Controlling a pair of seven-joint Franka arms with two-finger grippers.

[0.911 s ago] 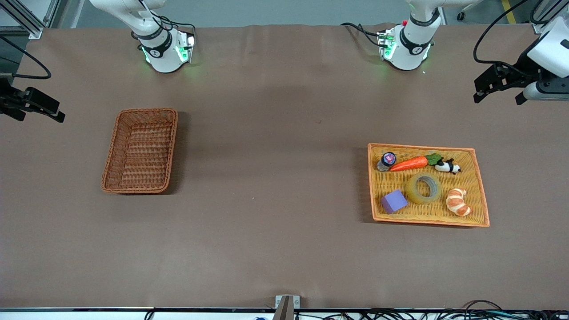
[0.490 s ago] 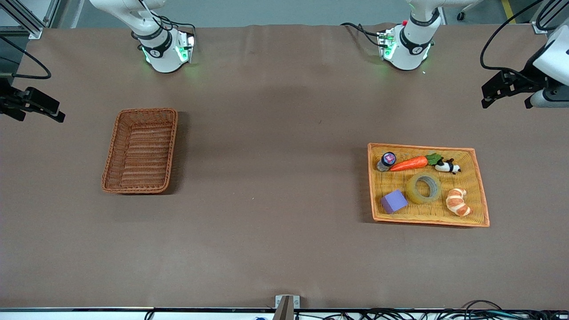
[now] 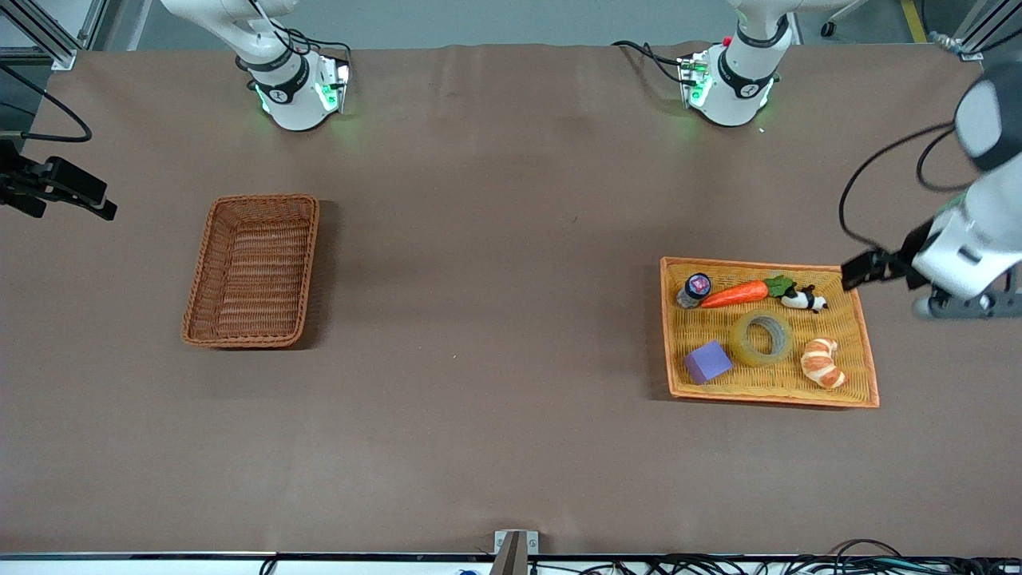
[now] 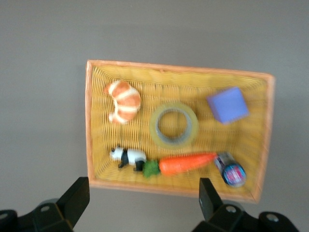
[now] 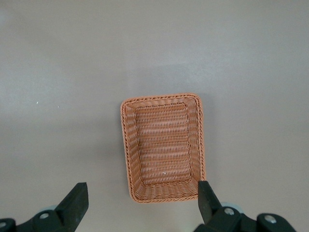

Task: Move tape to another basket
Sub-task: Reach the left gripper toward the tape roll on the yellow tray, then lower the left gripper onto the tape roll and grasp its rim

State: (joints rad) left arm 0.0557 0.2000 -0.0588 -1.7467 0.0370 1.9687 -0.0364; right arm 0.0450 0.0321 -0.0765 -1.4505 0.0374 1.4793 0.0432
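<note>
The tape (image 3: 741, 342), a yellowish roll, lies flat in the middle of the orange-yellow tray (image 3: 758, 263) at the left arm's end of the table. In the left wrist view the tape (image 4: 153, 126) lies in the tray (image 4: 178, 69). My left gripper (image 3: 882, 291) is open and empty, in the air over the tray's edge next to the carrot and panda; it also shows in its own wrist view (image 4: 143, 203). The reddish-brown basket (image 3: 251, 271) stands empty toward the right arm's end. My right gripper (image 3: 72, 209) waits open, high over the table beside that basket (image 5: 164, 145).
In the tray around the tape lie a carrot toy (image 3: 734, 294), a panda toy (image 3: 802, 299), a croissant toy (image 3: 822, 363), a purple cube (image 3: 707, 361) and a small jar (image 3: 693, 289). Brown table cloth spreads between tray and basket.
My left arm has swung from the table's end toward the tray and its gripper now hangs at the tray's edge. The right arm, tape and basket have not moved.
</note>
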